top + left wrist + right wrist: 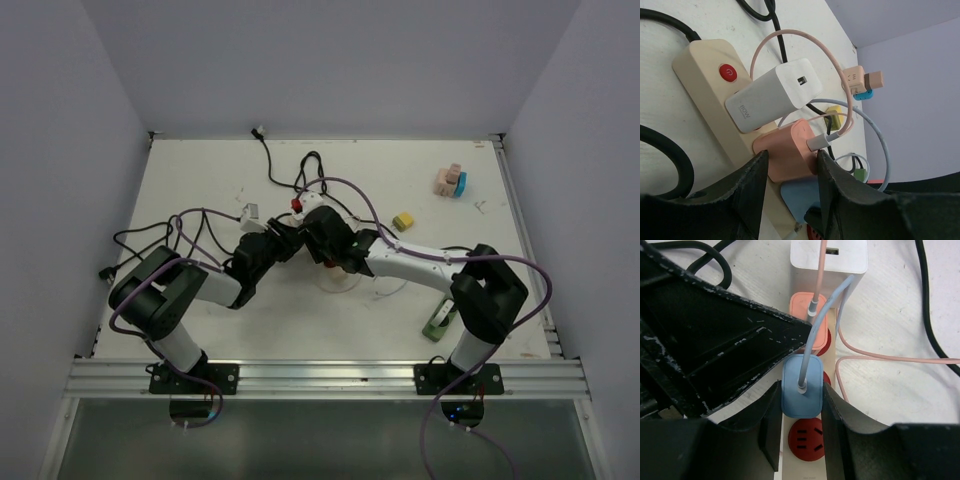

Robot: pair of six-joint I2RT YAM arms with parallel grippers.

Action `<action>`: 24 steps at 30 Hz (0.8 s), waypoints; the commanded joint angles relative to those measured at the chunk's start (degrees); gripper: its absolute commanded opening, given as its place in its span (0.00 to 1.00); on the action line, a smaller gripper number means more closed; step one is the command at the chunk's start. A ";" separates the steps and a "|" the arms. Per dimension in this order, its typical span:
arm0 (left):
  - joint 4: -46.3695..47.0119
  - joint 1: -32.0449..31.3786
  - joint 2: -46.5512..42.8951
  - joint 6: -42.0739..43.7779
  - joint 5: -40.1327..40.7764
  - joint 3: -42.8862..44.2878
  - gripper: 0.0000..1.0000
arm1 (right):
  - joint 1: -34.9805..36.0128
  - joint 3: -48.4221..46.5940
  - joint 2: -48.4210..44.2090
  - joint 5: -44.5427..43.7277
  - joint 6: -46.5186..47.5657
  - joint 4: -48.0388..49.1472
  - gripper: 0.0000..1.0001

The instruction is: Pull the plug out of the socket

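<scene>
A cream power strip (700,75) with red sockets lies mid-table (318,208). It carries a white charger (775,95), a pink plug (787,150) and a blue plug (801,387) in a row. My left gripper (793,152) is shut on the pink plug, one finger against each side. My right gripper (801,386) is shut on the blue plug from above, its fingers pressed to both flanks. The blue plug sits down in its socket, with a pale blue cable rising from its top. One bare red socket (806,439) shows just below it. A finger of the left gripper (740,340) crowds in from the left.
Black cables (285,170) and a pink cable (880,357) loop around the strip. Pink and blue blocks (450,182) and a yellow block (403,221) lie at the back right. A green piece (438,325) sits by the right arm's base. Walls enclose the table.
</scene>
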State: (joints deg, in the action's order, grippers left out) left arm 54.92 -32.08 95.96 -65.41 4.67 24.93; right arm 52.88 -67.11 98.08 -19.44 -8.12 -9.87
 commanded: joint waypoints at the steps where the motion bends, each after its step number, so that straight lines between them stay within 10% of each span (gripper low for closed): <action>1: -25.65 -0.01 5.46 6.43 4.30 -3.92 0.45 | -2.60 -3.38 -9.75 4.22 -6.98 15.67 0.00; 10: -26.00 -0.01 5.55 6.52 4.39 -3.66 0.45 | -5.42 -7.51 -11.42 5.39 -14.21 10.04 0.00; 24: -27.67 -0.80 5.90 6.70 5.26 -2.43 0.45 | 3.98 -17.27 -5.09 0.20 8.57 4.95 0.00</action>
State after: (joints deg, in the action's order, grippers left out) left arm 54.78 -32.64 95.59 -65.47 5.69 26.37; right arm 52.88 -74.46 98.72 -19.11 -3.53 -19.20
